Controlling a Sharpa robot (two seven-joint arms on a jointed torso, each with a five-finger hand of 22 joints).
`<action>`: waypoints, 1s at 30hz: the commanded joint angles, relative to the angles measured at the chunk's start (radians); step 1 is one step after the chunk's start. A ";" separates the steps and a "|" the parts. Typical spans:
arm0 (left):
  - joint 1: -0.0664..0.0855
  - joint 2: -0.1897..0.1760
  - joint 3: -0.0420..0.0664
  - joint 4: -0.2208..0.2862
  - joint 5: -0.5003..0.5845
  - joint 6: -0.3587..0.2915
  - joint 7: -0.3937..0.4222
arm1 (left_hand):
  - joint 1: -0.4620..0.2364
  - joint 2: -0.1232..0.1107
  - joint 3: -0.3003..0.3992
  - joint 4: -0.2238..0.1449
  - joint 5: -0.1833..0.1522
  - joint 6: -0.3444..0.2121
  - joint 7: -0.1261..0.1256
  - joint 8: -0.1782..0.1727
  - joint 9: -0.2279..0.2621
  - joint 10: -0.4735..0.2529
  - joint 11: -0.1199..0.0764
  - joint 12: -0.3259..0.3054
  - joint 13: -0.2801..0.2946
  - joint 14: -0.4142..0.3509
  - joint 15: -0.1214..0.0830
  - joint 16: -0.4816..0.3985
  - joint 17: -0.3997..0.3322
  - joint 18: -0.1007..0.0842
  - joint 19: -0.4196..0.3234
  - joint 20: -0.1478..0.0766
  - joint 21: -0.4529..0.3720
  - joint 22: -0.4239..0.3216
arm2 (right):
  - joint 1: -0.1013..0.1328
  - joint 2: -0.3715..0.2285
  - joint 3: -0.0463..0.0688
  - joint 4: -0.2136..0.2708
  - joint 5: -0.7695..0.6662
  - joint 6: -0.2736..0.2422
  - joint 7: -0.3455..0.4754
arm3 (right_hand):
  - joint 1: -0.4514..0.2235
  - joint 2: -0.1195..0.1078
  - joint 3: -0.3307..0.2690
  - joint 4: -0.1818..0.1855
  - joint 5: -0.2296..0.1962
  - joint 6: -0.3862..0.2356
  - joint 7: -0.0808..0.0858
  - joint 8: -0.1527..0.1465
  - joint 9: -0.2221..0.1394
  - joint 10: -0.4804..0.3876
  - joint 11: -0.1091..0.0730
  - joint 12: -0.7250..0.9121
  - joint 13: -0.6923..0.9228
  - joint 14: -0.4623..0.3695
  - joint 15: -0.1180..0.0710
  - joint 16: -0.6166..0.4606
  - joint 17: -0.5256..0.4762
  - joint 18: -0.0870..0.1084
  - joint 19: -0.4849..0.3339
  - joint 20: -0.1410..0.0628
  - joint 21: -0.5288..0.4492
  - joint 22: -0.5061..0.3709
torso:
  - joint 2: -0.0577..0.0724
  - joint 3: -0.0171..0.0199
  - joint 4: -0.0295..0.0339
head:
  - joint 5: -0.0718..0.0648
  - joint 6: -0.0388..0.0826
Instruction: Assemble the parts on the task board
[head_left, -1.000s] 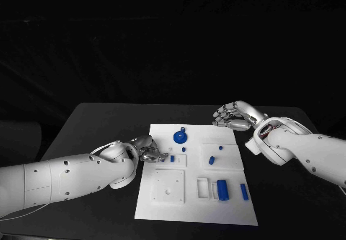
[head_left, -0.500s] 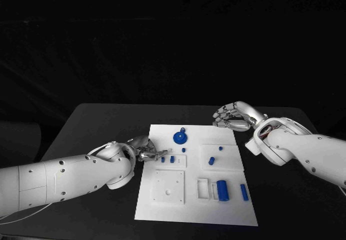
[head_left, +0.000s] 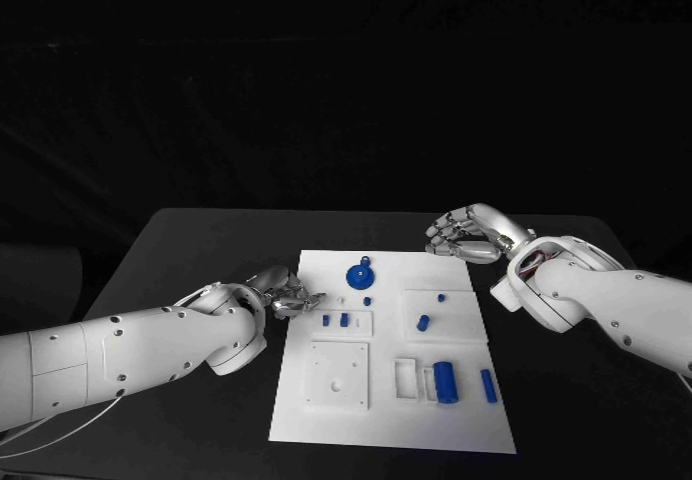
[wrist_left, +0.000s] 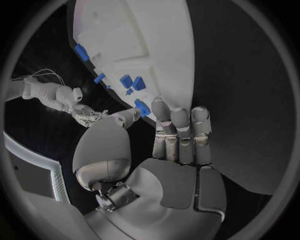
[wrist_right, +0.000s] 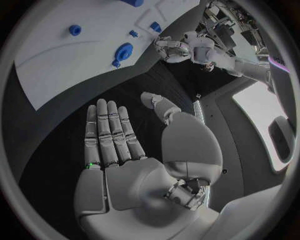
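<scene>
Progress: early by my reckoning; most parts (head_left: 446, 381) lie loose on the board (head_left: 389, 410), few look seated.
Left to do: setting the loose pieces into their recesses.
Board: white plate mid-bench (head_left: 202, 250), with square pockets and slots.
Parts: small, blue; a round one (head_left: 361, 274) near the far edge, bars near the right.
Left hand (head_left: 289, 298): at the board's left edge, fingers curled, holding nothing.
Right hand (head_left: 469, 232): beyond the far right corner, open, empty.
</scene>
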 joint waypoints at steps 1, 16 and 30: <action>0.004 0.004 0.002 -0.005 0.122 -0.038 0.181 | 0.145 0.019 -0.001 -0.123 0.015 -0.062 0.029 -0.038 -0.020 -0.077 0.029 -0.072 -0.031 -0.067 0.039 -0.061 -0.028 -0.032 -0.064 -0.110 -0.043 -0.010 | 0.000 0.000 0.000 -0.003 -0.002 0.011 0.011 | -0.002 -0.002 0.002 0.003 0.006 -0.006 -0.002 0.004 -0.001 0.004 -0.001 -0.005 -0.001 0.007 0.000 -0.007 -0.002 0.002 0.000 0.004 -0.004 0.002 | 0.000 -0.0008 -0.0005 | -0.003 0.005; 0.043 0.086 0.037 -0.064 -0.027 0.030 0.384 | 0.316 0.045 0.027 -0.505 0.010 -0.148 0.112 -0.136 -0.133 -0.217 0.166 -0.557 -0.263 -0.148 0.161 -0.212 -0.092 -0.039 -0.150 0.004 -0.152 -0.032 | 0.000 0.009 0.000 -0.028 0.003 0.013 0.012 | 0.013 0.002 0.008 -0.007 -0.002 -0.005 -0.003 0.005 -0.002 0.007 -0.001 -0.008 -0.001 0.008 -0.001 -0.007 -0.002 0.003 0.000 0.005 -0.005 0.004 | 0.001 -0.0014 -0.0010 | -0.016 0.022; 0.067 0.181 0.040 -0.138 -0.160 0.194 0.327 | 0.375 0.050 0.053 -0.509 0.243 -0.132 0.105 -0.117 -0.150 -0.147 0.159 -0.661 -0.291 -0.115 0.151 -0.113 -0.032 -0.014 -0.105 0.000 -0.115 0.016 | 0.000 0.016 0.000 -0.031 0.005 0.015 0.012 | 0.013 0.003 0.009 -0.007 -0.002 -0.005 -0.003 0.005 -0.002 0.008 -0.001 -0.008 -0.001 0.008 -0.001 -0.007 -0.002 0.003 0.001 0.005 -0.005 0.004 | 0.001 0.0005 -0.0007 | -0.030 0.030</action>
